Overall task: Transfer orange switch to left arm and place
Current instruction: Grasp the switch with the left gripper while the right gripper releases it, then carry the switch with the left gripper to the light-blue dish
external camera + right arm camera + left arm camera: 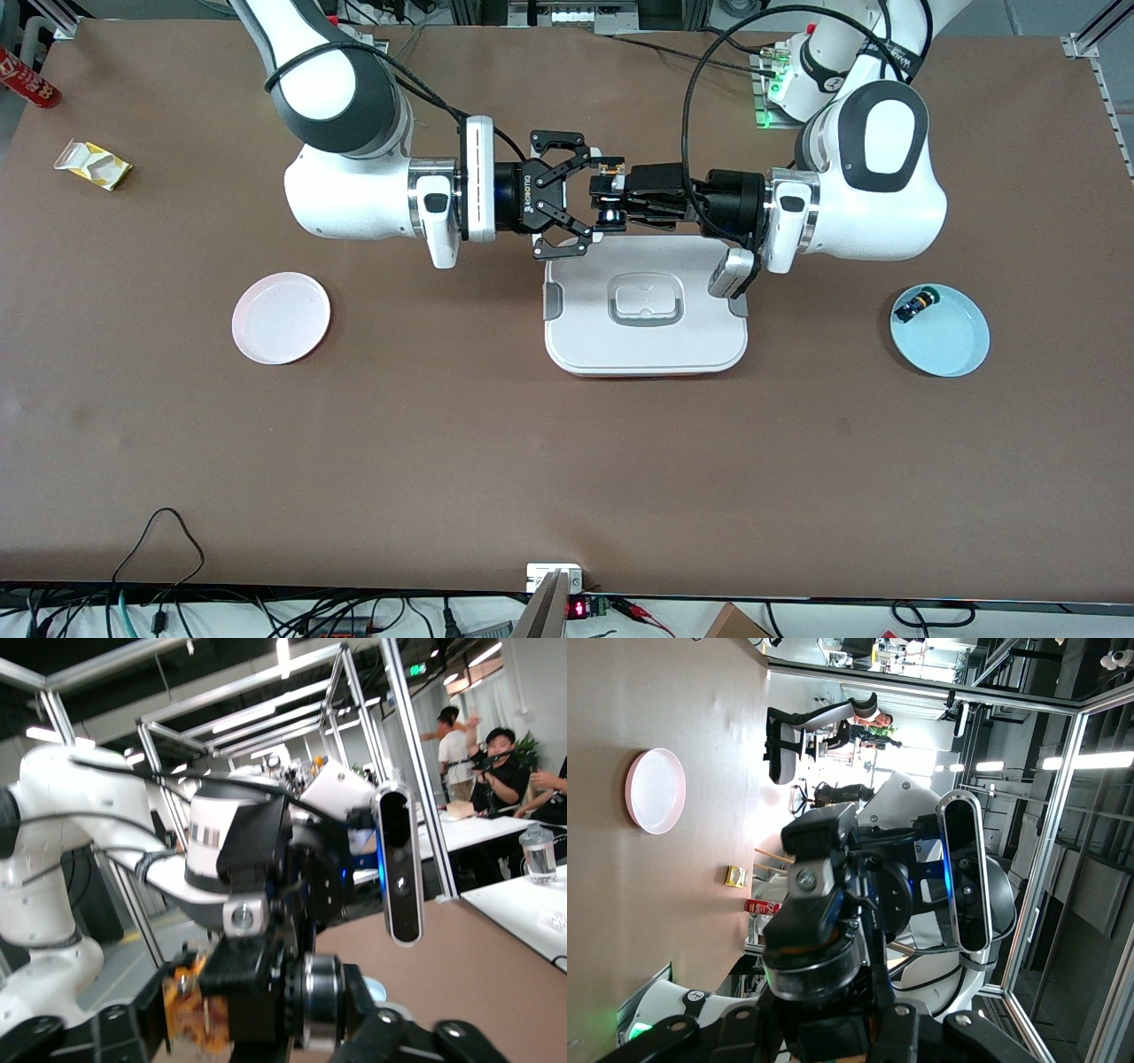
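The orange switch (609,168) hangs in the air over the edge of the white box (647,346) that is farther from the front camera. My left gripper (613,190) is shut on its black middle. My right gripper (586,195) meets it end on, fingers spread open, one at each end of the switch. In the right wrist view the switch's orange body (190,1014) and metal ring lie between my right gripper's (266,1019) fingers. In the left wrist view the switch's black ringed end (811,970) sits just above my left gripper (828,1032).
A pink plate (281,317) lies toward the right arm's end. A blue plate (952,341) toward the left arm's end holds a small black switch with a green cap (915,305). A yellow carton (93,165) and a red can (27,78) lie at the right arm's end.
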Tool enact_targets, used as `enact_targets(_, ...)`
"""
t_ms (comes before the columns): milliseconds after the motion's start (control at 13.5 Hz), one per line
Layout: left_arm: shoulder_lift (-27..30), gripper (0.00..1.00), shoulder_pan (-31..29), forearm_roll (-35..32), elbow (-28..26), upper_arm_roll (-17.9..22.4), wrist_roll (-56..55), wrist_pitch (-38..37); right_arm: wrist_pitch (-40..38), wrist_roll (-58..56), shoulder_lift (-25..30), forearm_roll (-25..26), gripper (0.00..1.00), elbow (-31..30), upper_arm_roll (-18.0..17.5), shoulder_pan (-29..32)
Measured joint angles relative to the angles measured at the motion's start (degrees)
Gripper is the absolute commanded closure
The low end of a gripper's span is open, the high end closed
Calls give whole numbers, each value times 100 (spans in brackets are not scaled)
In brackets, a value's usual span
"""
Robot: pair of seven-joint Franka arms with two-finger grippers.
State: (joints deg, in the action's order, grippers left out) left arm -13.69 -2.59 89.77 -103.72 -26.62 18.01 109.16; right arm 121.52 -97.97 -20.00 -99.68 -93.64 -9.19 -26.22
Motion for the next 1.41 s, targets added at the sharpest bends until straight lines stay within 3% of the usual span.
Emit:
enact_targets(371,-2,72,-29,-16,4,13,0,-3,12,-4,0,-152,0,-14,39,32)
enact_targets(668,-7,72,-248,-936,99,52,3,-148,-13,-5,27,575,0,-97,103,582)
enact_targets(1039,-179,71,-821,-4041,902,81,17,-961,-691,403,197,1937,0,-464,133,1749)
enact_targets(1410,-486,71,-1096,-6914,1635,94,363,-1945,-1204,4170,508,3101,0,-474,176,1985)
